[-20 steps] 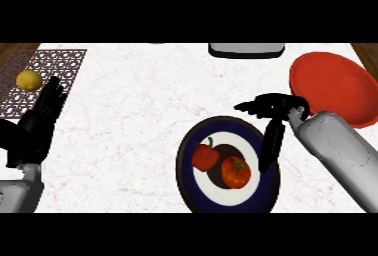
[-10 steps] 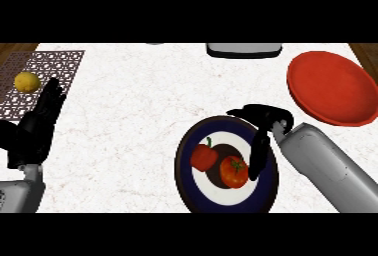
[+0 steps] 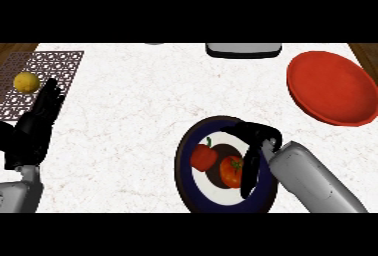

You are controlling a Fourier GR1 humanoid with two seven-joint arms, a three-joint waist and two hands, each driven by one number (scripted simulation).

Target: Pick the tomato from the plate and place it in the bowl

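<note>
Here, the right robot hand (image 3: 258,137) is seen over the right part of the plate (image 3: 186,172), brought in on a grey forearm (image 3: 314,180) that enters from the lower right. The hand is turned downward, its black fingers (image 3: 249,170) curled and hanging beside the tomato (image 3: 232,171), just at its right side. Whether the fingers touch the tomato cannot be told; nothing is seen to be held, and the tomato is not enclosed.

The tomato is still found on the plate, in its white middle, right of a red pepper (image 3: 204,156) that lies just beside it. The plate is dark-rimmed and rests on the white marbled worktop (image 3: 140,110), towards the lower middle of the view.

The red bowl (image 3: 332,87) is placed at the upper right of the worktop, well apart from the plate, and is seen to hold nothing.

The left robot hand (image 3: 37,127) is shown near the left edge, open, with its fingers straight and pointed up, at rest. Just left of its fingertips a lemon (image 3: 26,82) is seen on a patterned brown mat (image 3: 59,62) at the upper left corner.

A grey, dark-edged object (image 3: 244,49) is partly visible at the top edge of the worktop; what it is cannot be told.
</note>
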